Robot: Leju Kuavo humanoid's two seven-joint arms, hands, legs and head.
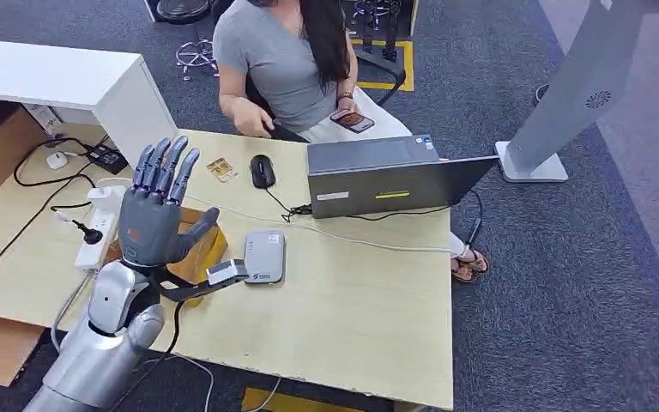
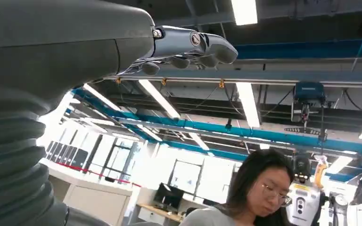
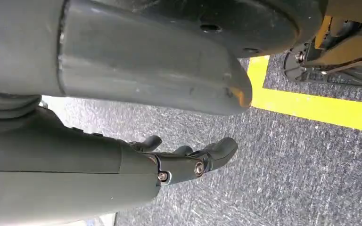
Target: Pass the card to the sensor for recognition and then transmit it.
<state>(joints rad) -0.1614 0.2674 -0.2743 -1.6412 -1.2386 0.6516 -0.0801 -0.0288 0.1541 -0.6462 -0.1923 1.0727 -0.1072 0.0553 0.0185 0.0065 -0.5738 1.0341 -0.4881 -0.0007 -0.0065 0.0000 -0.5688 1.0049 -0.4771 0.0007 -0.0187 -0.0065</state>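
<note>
My left hand (image 1: 156, 210) is raised above the near left part of the desk, fingers up and spread, with nothing in it. In the left wrist view its fingers (image 2: 195, 46) stretch out against the ceiling. A grey card sensor (image 1: 264, 256) lies flat on the desk just right of that hand. A small yellowish card (image 1: 220, 169) lies farther back, beside the black mouse (image 1: 262, 170). My right hand (image 3: 188, 157) hangs over the grey carpet, fingers loosely bent and holding nothing.
A person sits at the far side of the desk (image 1: 352, 292) holding a phone (image 1: 352, 120). A laptop (image 1: 386, 176) stands at the back right. A brown box (image 1: 206, 249) sits under my left hand. A power strip (image 1: 99, 227) and cables lie to the left.
</note>
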